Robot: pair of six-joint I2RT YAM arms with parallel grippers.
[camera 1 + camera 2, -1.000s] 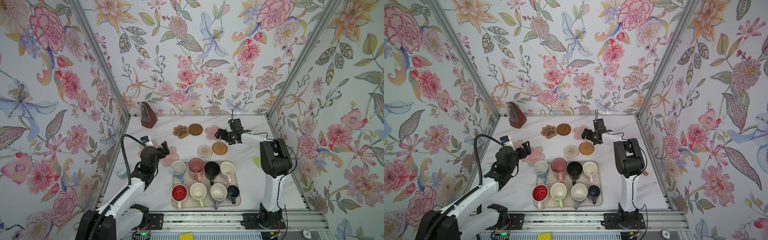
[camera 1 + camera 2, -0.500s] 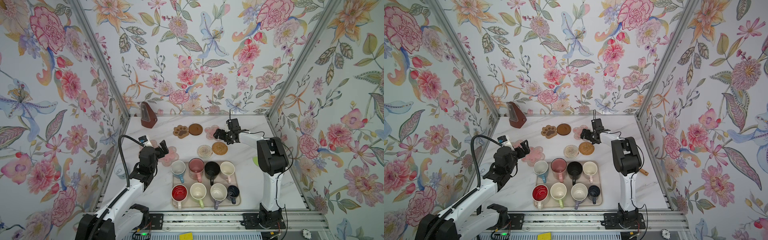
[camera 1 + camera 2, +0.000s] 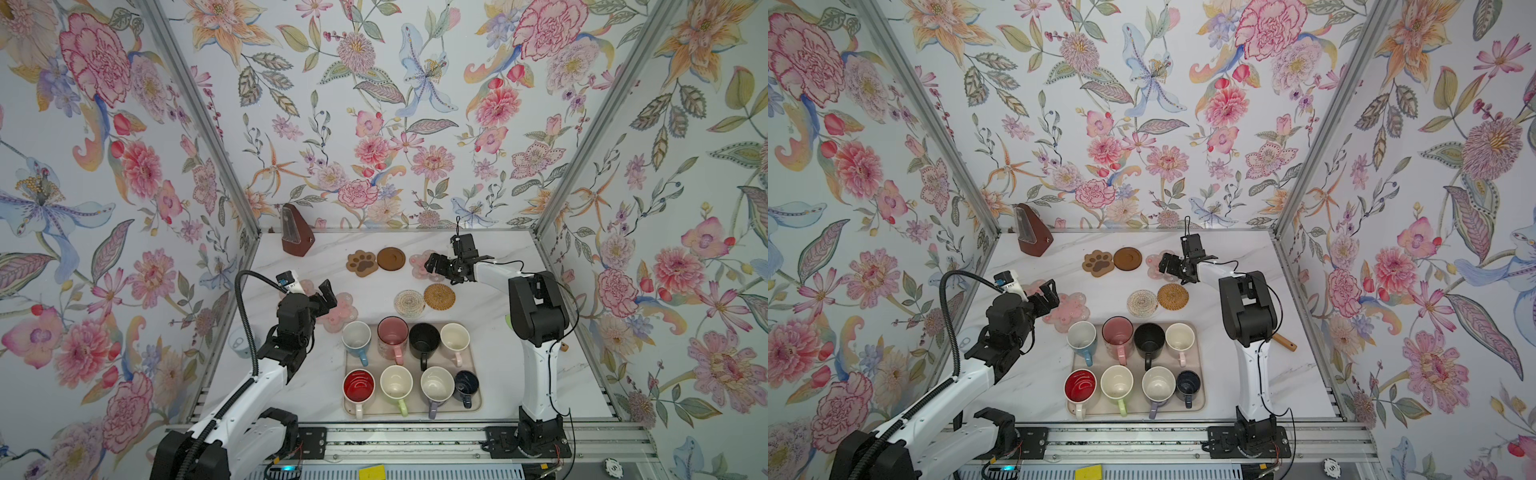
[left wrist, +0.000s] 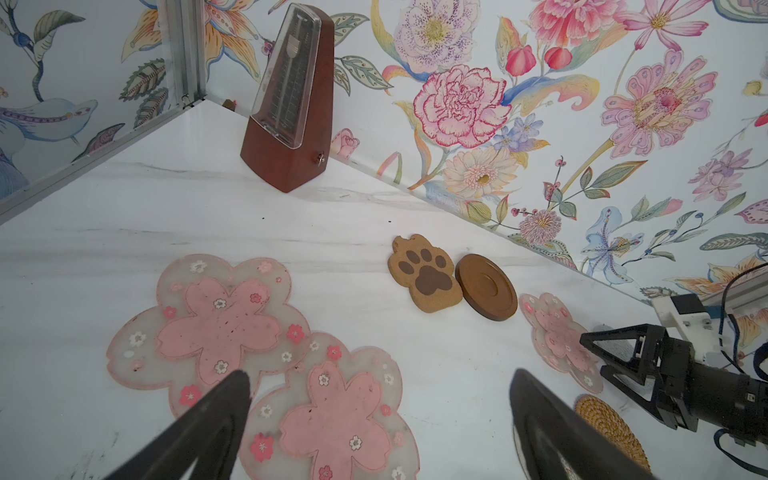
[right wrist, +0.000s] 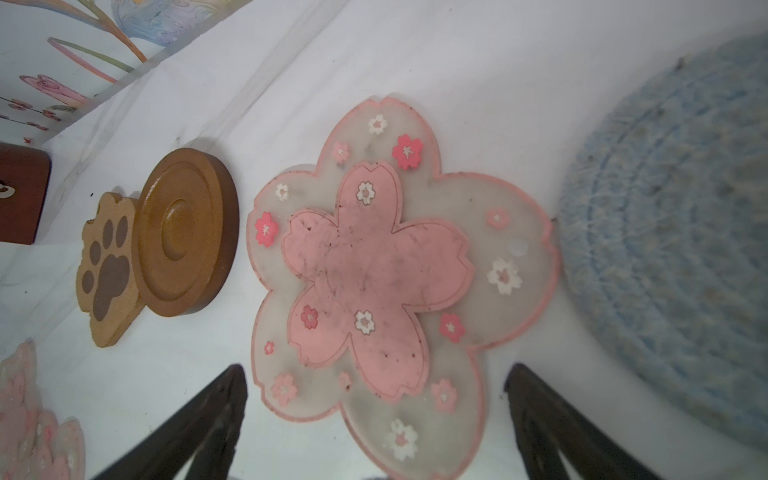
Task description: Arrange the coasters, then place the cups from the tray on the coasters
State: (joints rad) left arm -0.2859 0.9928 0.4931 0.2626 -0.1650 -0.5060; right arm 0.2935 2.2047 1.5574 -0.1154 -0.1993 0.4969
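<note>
Gently, with left gripper [image 4: 380, 376] and right gripper [image 5: 376, 372] both spread, lower the right onto a petal edge of the pink flower coaster [image 5: 374, 266], avoiding the blue mat [image 5: 673, 232].

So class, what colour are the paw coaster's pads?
Dark brown, on the tan paw coaster, clearest in the left wrist view.

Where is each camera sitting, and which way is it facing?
Both top views: high at the front, looking down at the tray; left gripper and right gripper both show.
Left wrist: low over the table, facing the metronome; its open fingers show.
Right wrist: close above a pink flower coaster; its open fingers show.
Shared: both wrist views show the paw coaster.
</note>
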